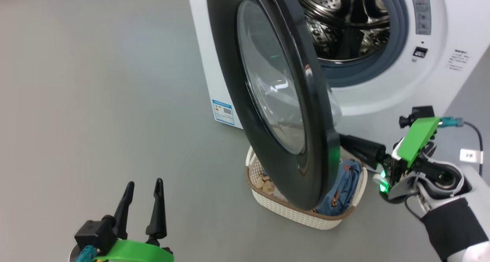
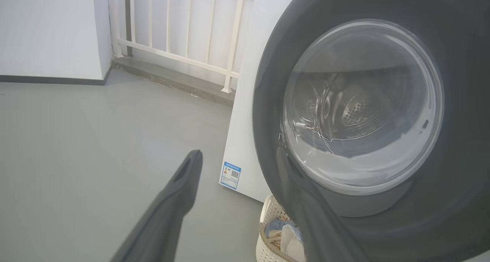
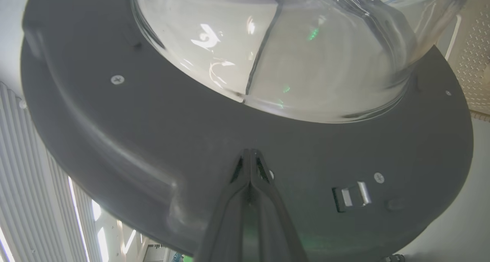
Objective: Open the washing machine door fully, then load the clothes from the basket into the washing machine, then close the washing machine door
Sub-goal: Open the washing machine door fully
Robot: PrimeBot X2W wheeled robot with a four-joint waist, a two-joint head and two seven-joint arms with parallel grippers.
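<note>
The white washing machine [image 1: 421, 82] stands at the upper right, its steel drum [image 1: 344, 21] exposed. The glossy black washing machine door [image 1: 226, 63] is swung partly out, seen at an angle in the head view, and hangs over the cream basket [image 1: 291, 212] on the floor. Blue clothes [image 1: 344, 185] lie in the basket. My right gripper [image 1: 344, 141] is shut, its tips against the door's inner face [image 3: 115, 120] below the glass bowl [image 3: 287, 44]. My left gripper [image 1: 144, 182] stands open at the lower left, well away from the door's outer face [image 2: 268, 101].
Open grey floor [image 1: 95, 82] spreads left of the machine. A white railing [image 2: 172, 25] and a white wall [image 2: 46, 32] stand behind it. A blue label sticker [image 2: 231, 174] marks the machine's lower front. The door latch [image 3: 352, 197] sits right of my right fingertips.
</note>
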